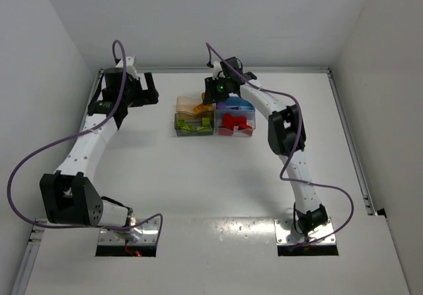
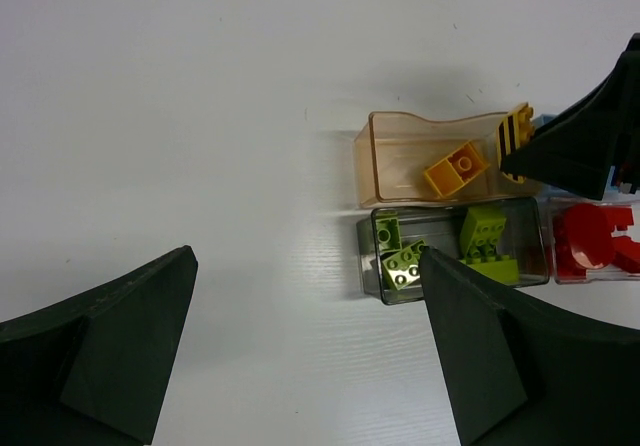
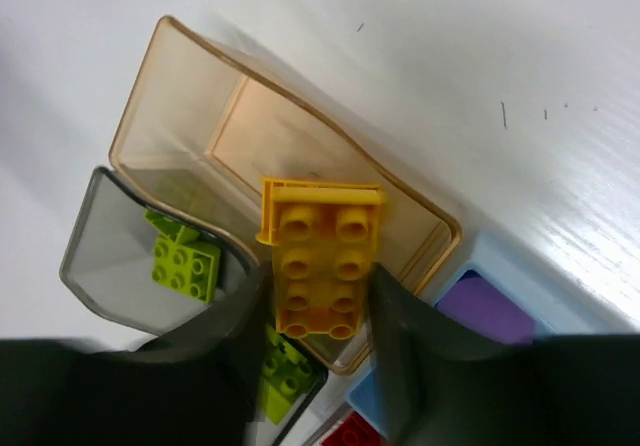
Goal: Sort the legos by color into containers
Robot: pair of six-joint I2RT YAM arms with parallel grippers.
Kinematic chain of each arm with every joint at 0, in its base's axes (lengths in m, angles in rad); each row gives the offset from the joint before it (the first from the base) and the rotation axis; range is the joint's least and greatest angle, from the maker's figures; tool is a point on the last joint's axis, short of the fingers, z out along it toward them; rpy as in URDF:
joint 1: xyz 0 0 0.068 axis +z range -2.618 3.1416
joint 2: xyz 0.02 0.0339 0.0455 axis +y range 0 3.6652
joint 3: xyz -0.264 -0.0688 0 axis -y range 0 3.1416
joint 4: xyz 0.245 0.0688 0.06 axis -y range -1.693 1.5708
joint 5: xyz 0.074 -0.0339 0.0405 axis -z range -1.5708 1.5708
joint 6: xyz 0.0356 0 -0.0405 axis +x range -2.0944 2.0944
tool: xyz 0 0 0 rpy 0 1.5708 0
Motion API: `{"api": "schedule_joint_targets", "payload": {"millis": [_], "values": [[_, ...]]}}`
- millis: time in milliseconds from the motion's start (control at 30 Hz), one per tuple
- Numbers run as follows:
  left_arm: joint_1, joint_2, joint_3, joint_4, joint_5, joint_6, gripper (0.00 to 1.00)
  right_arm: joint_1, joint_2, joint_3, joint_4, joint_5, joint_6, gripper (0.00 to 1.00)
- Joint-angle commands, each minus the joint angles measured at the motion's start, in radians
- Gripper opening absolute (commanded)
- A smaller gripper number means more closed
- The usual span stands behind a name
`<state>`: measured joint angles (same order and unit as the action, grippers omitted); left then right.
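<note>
Legos are counted last; first, one yellow brick (image 3: 318, 261), two studs by four, is pinched by its long sides between the right jaws, which are starting to open. It is held studs toward the wrist camera, directly above the tan bin (image 3: 260, 136). This placement is judged deliberate, so that the brick can be dropped among its own colour. One orange-yellow brick (image 2: 455, 169) is already lying inside that bin. Just beside it, the dark grey bin (image 3: 110, 236) is filled with green legos (image 3: 185, 263); at least three can be made out, though overlap hides the exact number. Two purple pieces are seen in the blue bin (image 3: 500, 261). Red legos (image 1: 232, 122), at least three, are kept in the clear bin (image 1: 235, 134). Four bins in all are packed edge to edge in a two-by-two block on the counter (image 1: 198, 189), probably so that short reaches suffice. The left jaws are spread wide with nothing between them, and are parked over bare counter to the left of the block, clear of the other arm.
</note>
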<state>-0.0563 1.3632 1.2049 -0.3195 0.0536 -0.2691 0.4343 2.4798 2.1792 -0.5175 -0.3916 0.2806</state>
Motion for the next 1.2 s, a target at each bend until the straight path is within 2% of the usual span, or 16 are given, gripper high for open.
{"api": "schedule_joint_targets", "payload": {"millis": [0, 33, 100, 133, 233, 400, 667, 867, 967, 1067, 1167], "values": [[0.009, 0.003, -0.001, 0.008, 0.022, -0.012, 1.00, 0.004, -0.009, 0.044, 0.014, 0.037, 0.002, 0.40], [0.009, 0.013, -0.001, 0.008, 0.031, -0.012, 1.00, 0.004, -0.022, 0.044, 0.005, 0.037, 0.002, 0.57], [0.009, 0.013, -0.001, 0.008, 0.031, -0.012, 1.00, 0.004, -0.045, 0.024, 0.005, 0.037, 0.002, 0.72], [0.009, 0.023, -0.001, 0.008, 0.022, -0.021, 1.00, 0.004, -0.056, 0.024, -0.006, 0.037, 0.002, 0.83], [0.009, 0.033, 0.010, 0.008, 0.011, -0.021, 1.00, 0.004, -0.110, 0.005, -0.016, 0.046, -0.008, 0.92], [-0.004, 0.033, 0.010, 0.008, 0.020, -0.012, 1.00, 0.004, -0.258, -0.033, -0.027, 0.066, -0.030, 0.96], [-0.102, -0.015, -0.011, 0.017, -0.073, 0.022, 1.00, -0.092, -0.635, -0.260, -0.067, 0.135, -0.155, 0.97], [-0.123, -0.038, -0.042, 0.017, -0.083, 0.022, 1.00, -0.241, -0.889, -0.603, -0.081, 0.227, -0.337, 0.98], [-0.145, -0.061, -0.068, 0.017, -0.097, 0.031, 1.00, -0.321, -1.029, -0.862, -0.035, 0.227, -0.350, 0.99], [-0.155, -0.070, -0.108, 0.017, -0.097, 0.041, 1.00, -0.365, -1.119, -1.010, 0.017, 0.217, -0.339, 0.99], [-0.165, -0.079, -0.117, 0.017, -0.106, 0.050, 1.00, -0.417, -1.187, -1.081, 0.027, 0.174, -0.305, 0.99]]}}
